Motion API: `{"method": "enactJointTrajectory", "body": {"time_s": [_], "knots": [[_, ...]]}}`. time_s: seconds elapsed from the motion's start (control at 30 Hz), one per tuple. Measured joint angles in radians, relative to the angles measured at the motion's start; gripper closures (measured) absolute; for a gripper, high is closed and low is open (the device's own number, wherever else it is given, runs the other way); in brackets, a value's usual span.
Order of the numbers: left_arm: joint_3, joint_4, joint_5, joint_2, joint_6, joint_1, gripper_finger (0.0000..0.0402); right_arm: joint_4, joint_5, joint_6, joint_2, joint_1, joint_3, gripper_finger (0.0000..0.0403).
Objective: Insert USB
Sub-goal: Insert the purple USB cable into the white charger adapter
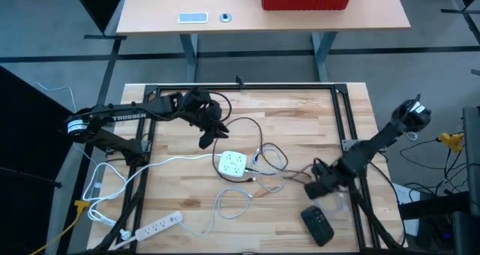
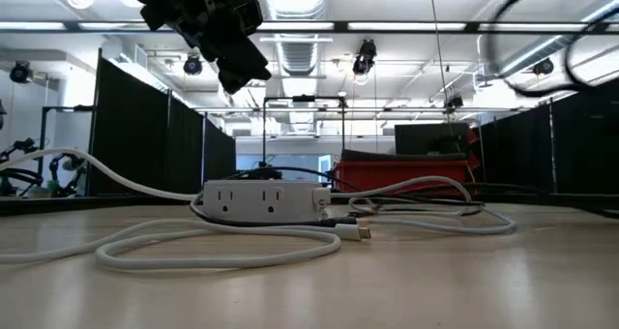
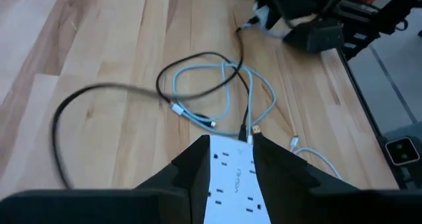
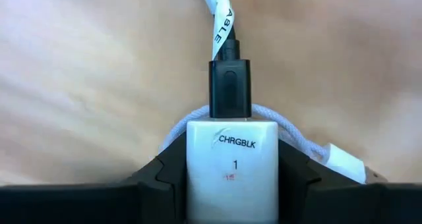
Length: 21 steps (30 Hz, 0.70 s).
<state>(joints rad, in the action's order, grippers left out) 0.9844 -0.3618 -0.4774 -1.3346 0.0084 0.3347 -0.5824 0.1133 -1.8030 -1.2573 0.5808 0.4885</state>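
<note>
On the wooden counter [image 1: 300,127], near the middle, sits a white power strip [image 1: 232,163] with loose cables [image 1: 266,159] beside it. Above the strip hangs the left pincer [image 1: 208,138], its fingers narrowly apart and holding nothing. Near the right edge, the right pincer [image 4: 231,184] is squeezed on a white charger block [image 4: 231,168] with a black USB plug [image 4: 229,89] already in it. My guess: next, carry the block to the strip and push it in straight
</note>
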Motion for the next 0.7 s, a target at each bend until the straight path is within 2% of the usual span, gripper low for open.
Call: {"method": "enactJointTrajectory", "body": {"time_s": [0.13,0.27,0.43,0.57,0.7], "knots": [[0.0,0.023,0.0,0.0,-0.013,0.002,0.0299,-0.042,-0.107,0.177,0.024,-0.166,0.013,0.028],[0.0,0.029,0.0,0.0,-0.035,0.002,0.0299,-0.121,-0.307,0.37,0.047,-0.342,0.062,0.028],[0.0,0.029,-0.004,0.0,-0.074,0.002,0.0299,-0.124,-0.424,0.665,0.09,-0.596,0.181,0.028],[0.0,0.031,-0.089,0.001,-0.097,-0.001,0.0299,-0.13,-0.41,0.916,0.114,-0.749,0.319,0.028],[0.001,0.022,-0.116,0.004,-0.142,-0.007,0.0299,-0.285,-0.333,1.042,0.117,-0.828,0.412,0.028]]}}
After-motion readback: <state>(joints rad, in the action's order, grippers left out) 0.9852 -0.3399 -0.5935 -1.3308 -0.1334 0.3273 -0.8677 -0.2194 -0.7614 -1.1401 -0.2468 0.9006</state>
